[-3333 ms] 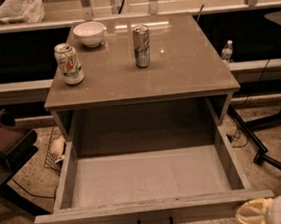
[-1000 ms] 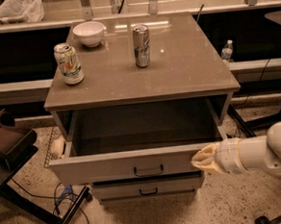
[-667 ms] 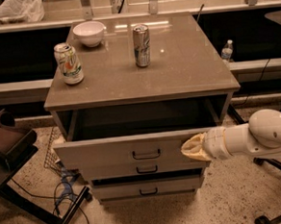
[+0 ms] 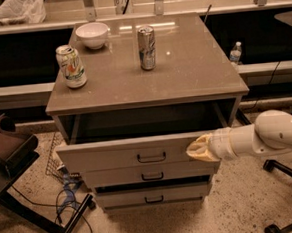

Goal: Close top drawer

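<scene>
The top drawer (image 4: pixel 113 155) is the uppermost of three grey-brown fronts and has a small dark centre handle (image 4: pixel 151 157). It stands out well from the cabinet, with a dark gap above its front. My gripper (image 4: pixel 197 149) comes in from the right on a white arm (image 4: pixel 267 135). Its pale tip rests against the right part of the drawer front.
On the cabinet top (image 4: pixel 192 65) stand a white bowl (image 4: pixel 92 34), a pale can (image 4: pixel 71 66) and a silver can (image 4: pixel 146 48). Two lower drawer fronts (image 4: pixel 140 176) sit below. A dark chair (image 4: pixel 8 153) is at the left, cables (image 4: pixel 66 194) on the floor, a water bottle (image 4: pixel 236 52) at the right.
The drawer has gone from wide open to partly open. My gripper has moved from the lower right to the drawer front and has kept pushing inward with it.
</scene>
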Motion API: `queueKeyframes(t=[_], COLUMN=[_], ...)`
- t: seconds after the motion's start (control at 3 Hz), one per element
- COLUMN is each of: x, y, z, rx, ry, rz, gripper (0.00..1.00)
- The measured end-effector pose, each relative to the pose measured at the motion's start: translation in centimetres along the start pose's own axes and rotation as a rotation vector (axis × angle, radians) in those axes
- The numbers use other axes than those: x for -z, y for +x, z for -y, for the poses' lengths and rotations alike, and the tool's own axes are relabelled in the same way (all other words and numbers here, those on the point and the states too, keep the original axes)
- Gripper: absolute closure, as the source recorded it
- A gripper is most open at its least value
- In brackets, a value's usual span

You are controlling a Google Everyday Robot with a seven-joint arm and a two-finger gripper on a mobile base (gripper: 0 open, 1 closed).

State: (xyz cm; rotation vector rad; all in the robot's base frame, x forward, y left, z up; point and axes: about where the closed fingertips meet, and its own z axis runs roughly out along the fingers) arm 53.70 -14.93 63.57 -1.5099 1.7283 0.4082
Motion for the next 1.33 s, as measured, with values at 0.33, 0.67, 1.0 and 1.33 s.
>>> queueKeyframes(t=[0.33, 0.67, 1.0, 1.33], x=[-0.6, -0.8, -1.0, -0.9], y=[-0.2, -0.2, 0.0, 0.0], z=[2.4, 5.0, 6.8, 6.6], rx=[0.022, 0.035, 0.043, 0.043], ry=[0.008, 0.022, 0.029, 0.029], rz=[0.008, 0.015, 0.020, 0.020], gripper=[1.00, 1.00, 1.00, 1.00])
